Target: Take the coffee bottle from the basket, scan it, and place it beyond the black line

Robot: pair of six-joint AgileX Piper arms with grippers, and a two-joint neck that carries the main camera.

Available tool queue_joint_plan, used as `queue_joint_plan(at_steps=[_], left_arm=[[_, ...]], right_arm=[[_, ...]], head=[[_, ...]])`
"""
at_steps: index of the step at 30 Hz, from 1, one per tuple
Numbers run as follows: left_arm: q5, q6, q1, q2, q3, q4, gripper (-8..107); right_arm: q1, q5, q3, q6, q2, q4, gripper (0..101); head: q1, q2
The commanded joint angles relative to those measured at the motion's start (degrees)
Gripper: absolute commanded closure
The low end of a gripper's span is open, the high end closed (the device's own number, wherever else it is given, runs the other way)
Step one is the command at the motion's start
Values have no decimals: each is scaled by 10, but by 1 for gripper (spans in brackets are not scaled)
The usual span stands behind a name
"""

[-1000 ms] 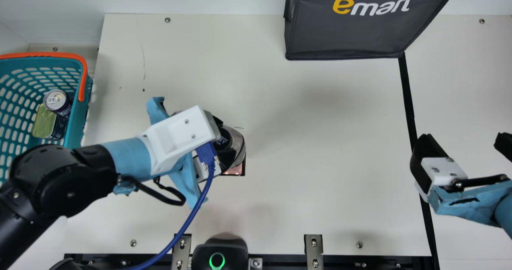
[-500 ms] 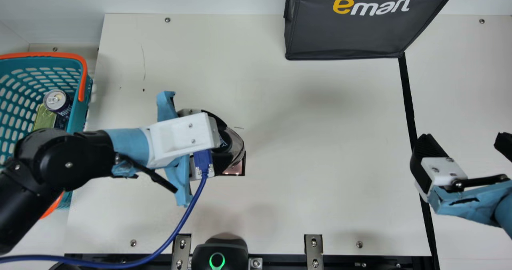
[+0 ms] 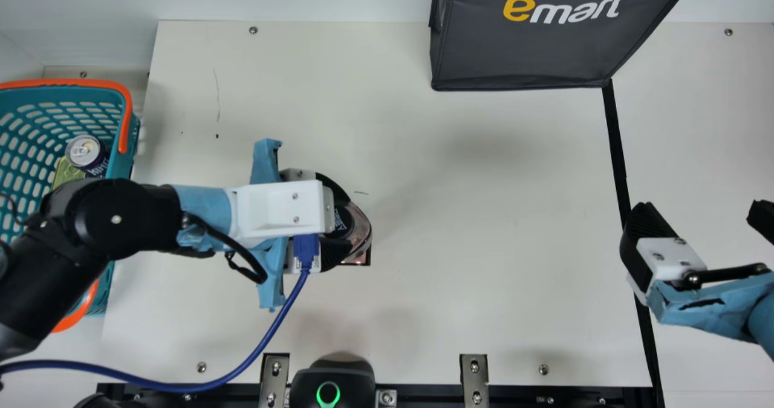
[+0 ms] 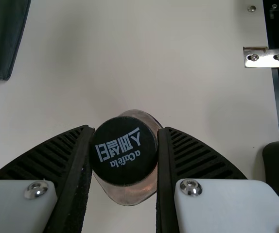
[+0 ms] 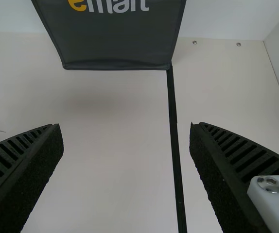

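My left gripper, left of centre in the main view, is shut on the coffee bottle. Below the bottle's edge a dark-rimmed pinkish square shows on the table. In the left wrist view the pads of my left gripper press both sides of the bottle's black cap, with the clear body under it. At the right of the main view, my right gripper stands open over the black line. The right wrist view has my right gripper apart and empty, the black line running between its fingers.
A teal basket with an orange handle holds a can and a tin at the left, partly behind my left arm. A dark grey bag stands at the back. At the front edge sit a green-lit black device and metal brackets.
My left arm has swung round and its wrist has turned until the hand points nearly straight right. The bottle has stayed in almost the same spot. My right arm has kept still.
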Motion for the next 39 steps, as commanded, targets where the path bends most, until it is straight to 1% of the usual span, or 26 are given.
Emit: queue_joint_plan(at_steps=[1,13,27,39], left_arm=[[8,10,2,3,-1,-4,89],[28,38,12,15,-3,-19,89],[18,52,11,24,9,-23,88],[-3,46,5,29,18,-25,48]], right_arm=[[0,0,0,0,0,0,10],[0,1,0,0,0,0,10],[0,1,0,0,0,0,10],[0,1,0,0,0,0,10]], head=[[-10,0],[-10,0],[-10,0],[-10,0]])
